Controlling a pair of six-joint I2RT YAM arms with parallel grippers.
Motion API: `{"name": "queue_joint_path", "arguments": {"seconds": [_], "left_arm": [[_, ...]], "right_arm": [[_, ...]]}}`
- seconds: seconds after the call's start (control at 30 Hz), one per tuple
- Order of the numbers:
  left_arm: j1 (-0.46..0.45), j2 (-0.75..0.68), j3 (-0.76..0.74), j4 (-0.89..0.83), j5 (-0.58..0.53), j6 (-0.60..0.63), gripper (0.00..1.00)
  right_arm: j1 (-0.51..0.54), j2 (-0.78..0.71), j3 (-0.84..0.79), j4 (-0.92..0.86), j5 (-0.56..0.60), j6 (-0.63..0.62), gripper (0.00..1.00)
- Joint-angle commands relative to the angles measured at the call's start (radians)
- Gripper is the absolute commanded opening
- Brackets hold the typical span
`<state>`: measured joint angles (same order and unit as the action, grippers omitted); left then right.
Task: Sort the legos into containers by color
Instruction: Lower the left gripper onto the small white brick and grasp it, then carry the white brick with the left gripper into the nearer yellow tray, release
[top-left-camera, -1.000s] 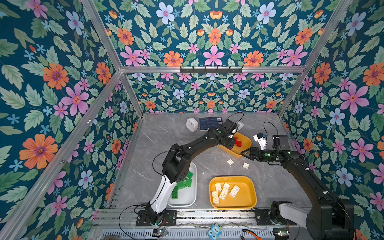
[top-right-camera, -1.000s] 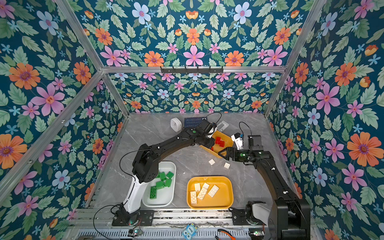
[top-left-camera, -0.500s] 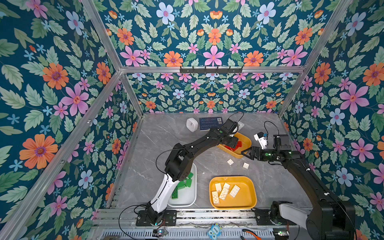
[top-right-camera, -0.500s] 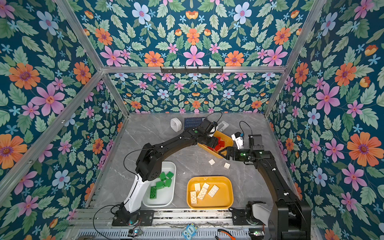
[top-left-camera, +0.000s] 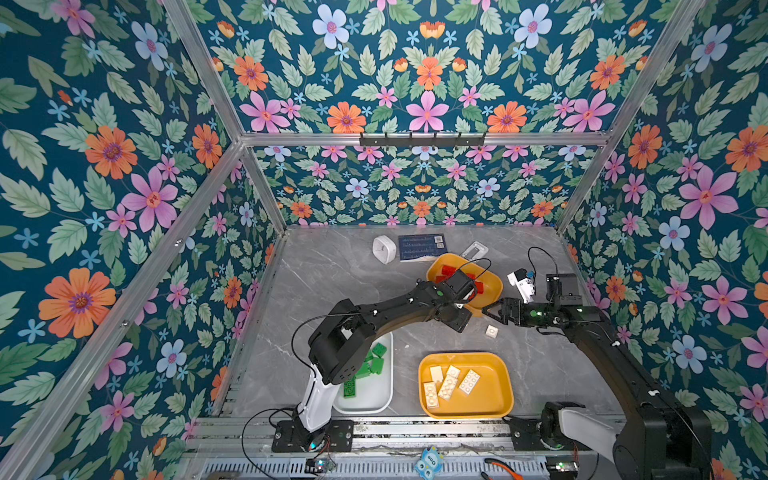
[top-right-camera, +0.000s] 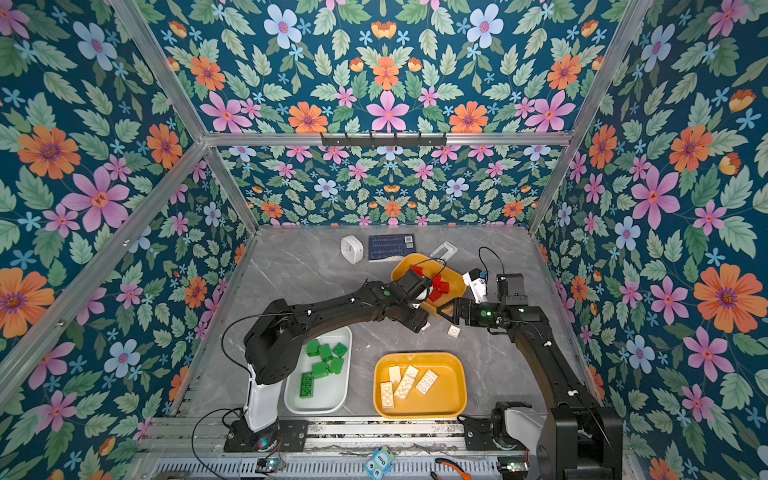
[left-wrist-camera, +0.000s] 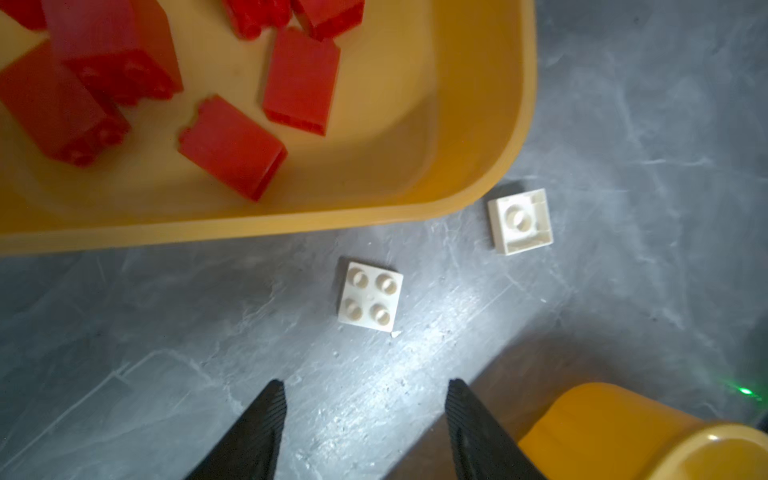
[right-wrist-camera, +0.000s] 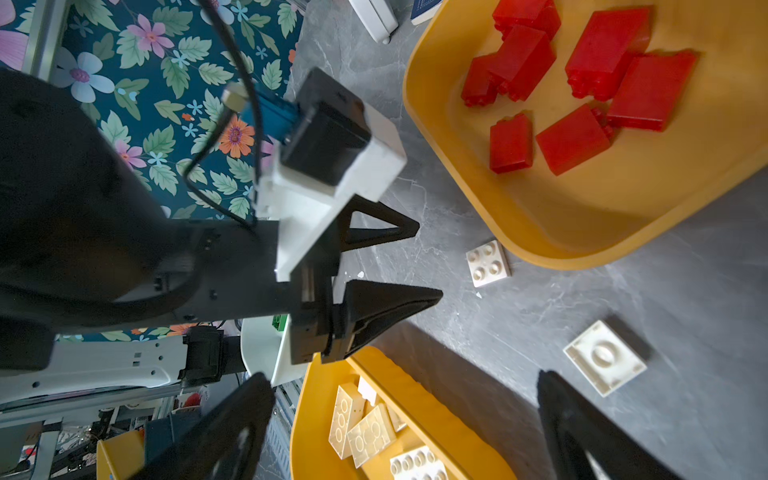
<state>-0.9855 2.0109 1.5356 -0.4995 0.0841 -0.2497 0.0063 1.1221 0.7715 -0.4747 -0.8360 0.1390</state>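
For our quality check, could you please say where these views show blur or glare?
Left wrist view: red bricks smeared, studded cream brick crisp, bright sheen on the table. Right wrist view: the right gripper is dark and out of focus. Both top views: sharp.

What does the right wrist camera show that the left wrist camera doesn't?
Only the right wrist view: cream legos inside the cream-filled yellow tub, a white tub corner, the open right claw. Only the left wrist view: just a green glint. Both: red legos in the red-filled yellow tub, the stud-up cream square, the flipped cream square, the open left claw, and the cream-filled tub's rim.
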Motion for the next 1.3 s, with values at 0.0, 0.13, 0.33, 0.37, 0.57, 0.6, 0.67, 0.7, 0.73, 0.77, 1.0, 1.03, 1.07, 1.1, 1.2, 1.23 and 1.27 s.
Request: {"name": "queue_joint_path", "arguments": {"seconds": [0.0,0.13,0.33,0.37,0.57,0.6,0.67,0.7,0.73,0.77,1.0,1.03,1.07,1.1,1.2,1.23,1.27], "left_arm": [[-0.004,0.010,-0.023,0.102,-0.012,0.047,0.64],[-0.006,0.032,-0.053,0.182,-0.008,0.082,0.64],[-0.007,0.077,-0.053,0.216,-0.004,0.111,0.63],[-0.007,0.082,-0.054,0.224,-0.009,0.116,0.62],[-0.007,0.113,-0.049,0.235,-0.008,0.125,0.56],[-0.007,0.114,-0.050,0.239,-0.008,0.126,0.55],[-0.008,0.120,-0.053,0.242,-0.017,0.134,0.52],[-0.007,0.121,-0.055,0.243,-0.020,0.140,0.51],[-0.008,0.123,-0.057,0.243,-0.020,0.144,0.49],[-0.008,0.122,-0.061,0.243,-0.018,0.146,0.47],[-0.007,0.103,-0.069,0.244,-0.019,0.158,0.30],[-0.007,0.094,-0.070,0.237,-0.024,0.159,0.30],[-0.007,0.085,-0.067,0.226,-0.029,0.162,0.30],[-0.007,0.073,-0.065,0.216,-0.034,0.162,0.30],[-0.006,0.032,-0.055,0.177,-0.038,0.157,0.30],[-0.005,0.013,-0.050,0.157,-0.037,0.153,0.30],[-0.007,-0.006,-0.049,0.139,-0.033,0.145,0.30]], "right_arm": [[0.000,-0.015,-0.011,-0.004,-0.007,0.003,0.99],[0.001,-0.039,-0.029,-0.010,0.001,0.008,0.99],[0.001,-0.068,-0.043,-0.028,0.017,0.005,0.99],[0.000,-0.071,-0.045,-0.030,0.018,0.005,0.99],[0.001,-0.081,-0.045,-0.041,0.023,0.003,0.99],[0.000,-0.082,-0.045,-0.044,0.025,0.002,0.99],[0.000,-0.084,-0.044,-0.046,0.026,0.001,0.99],[0.000,-0.084,-0.044,-0.047,0.026,0.001,0.99],[0.000,-0.086,-0.043,-0.048,0.026,0.001,0.99],[0.000,-0.086,-0.043,-0.048,0.026,0.000,0.99],[-0.001,-0.088,-0.032,-0.052,0.038,-0.003,0.99],[-0.001,-0.089,-0.031,-0.051,0.039,-0.003,0.99],[0.000,-0.088,-0.029,-0.052,0.040,-0.003,0.99],[-0.001,-0.087,-0.028,-0.050,0.040,-0.004,0.99],[0.000,-0.081,-0.025,-0.048,0.039,-0.004,0.99],[-0.002,-0.079,-0.025,-0.048,0.037,-0.004,0.99],[-0.001,-0.077,-0.026,-0.045,0.035,-0.003,0.99]]}}
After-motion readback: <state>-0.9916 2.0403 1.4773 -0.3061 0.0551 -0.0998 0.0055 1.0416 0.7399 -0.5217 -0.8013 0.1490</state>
